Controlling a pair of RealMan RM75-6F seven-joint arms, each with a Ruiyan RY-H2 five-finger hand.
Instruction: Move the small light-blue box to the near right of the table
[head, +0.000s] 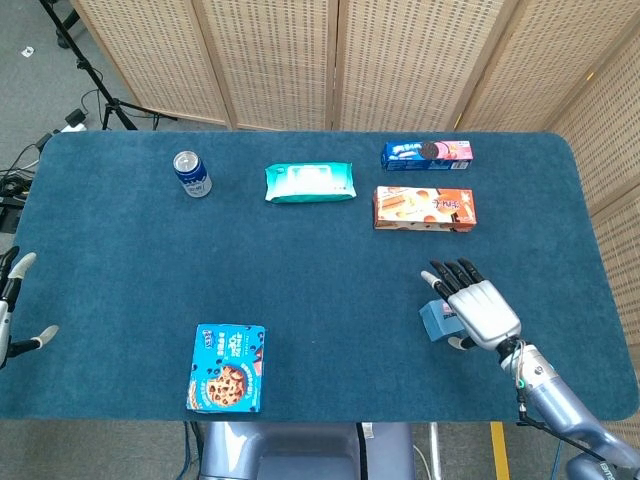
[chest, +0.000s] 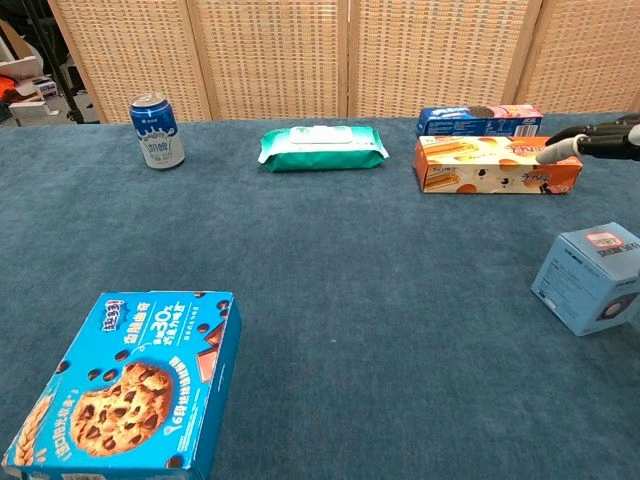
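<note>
The small light-blue box (head: 436, 320) (chest: 590, 277) stands on the table at the near right, flat on its base. My right hand (head: 477, 307) hovers just above and to the right of it with fingers (chest: 568, 145) stretched out flat and nothing held. In the chest view only those fingertips show, well above the box. My left hand (head: 12, 310) hangs past the table's left edge, fingers apart and empty.
A blue cookie box (head: 228, 367) lies at the near left. Along the far side stand a soda can (head: 191, 173), a green wipes pack (head: 310, 182), an orange biscuit box (head: 424, 208) and a blue cookie pack (head: 427, 153).
</note>
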